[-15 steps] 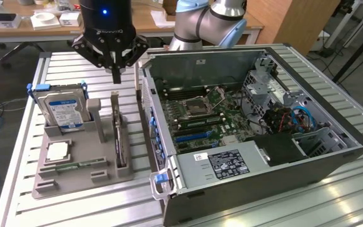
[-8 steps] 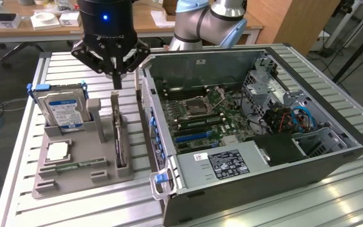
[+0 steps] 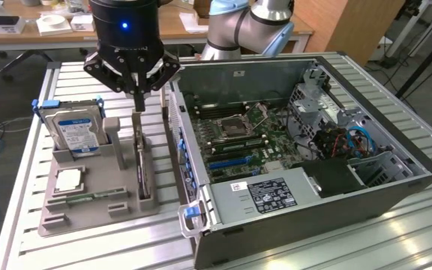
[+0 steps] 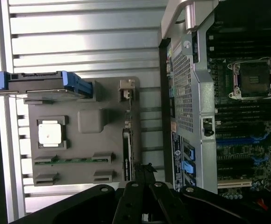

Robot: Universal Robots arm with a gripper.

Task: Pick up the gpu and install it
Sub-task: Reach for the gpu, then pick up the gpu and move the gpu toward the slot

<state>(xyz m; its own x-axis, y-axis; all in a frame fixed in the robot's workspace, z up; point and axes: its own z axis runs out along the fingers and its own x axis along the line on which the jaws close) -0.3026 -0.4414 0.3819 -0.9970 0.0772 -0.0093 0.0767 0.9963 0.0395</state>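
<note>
Over the grey holder tray (image 3: 88,209), the gripper (image 3: 138,107) hangs right at the top edge of the gpu (image 3: 142,163). The card stands on edge in its slot in the tray, just beside the open PC case (image 3: 314,225). It's shut on nothing, not clamped on the card. Imo the trick is a square hold on that top edge and a dead-straight vertical pull, since the slot posts hug the card on both sides. Room's tight-ish: the hard drive (image 3: 73,129) stands upright on one side and the case's wall with its blue handle (image 3: 190,212) is on the other. Overhead it's all open.
</note>
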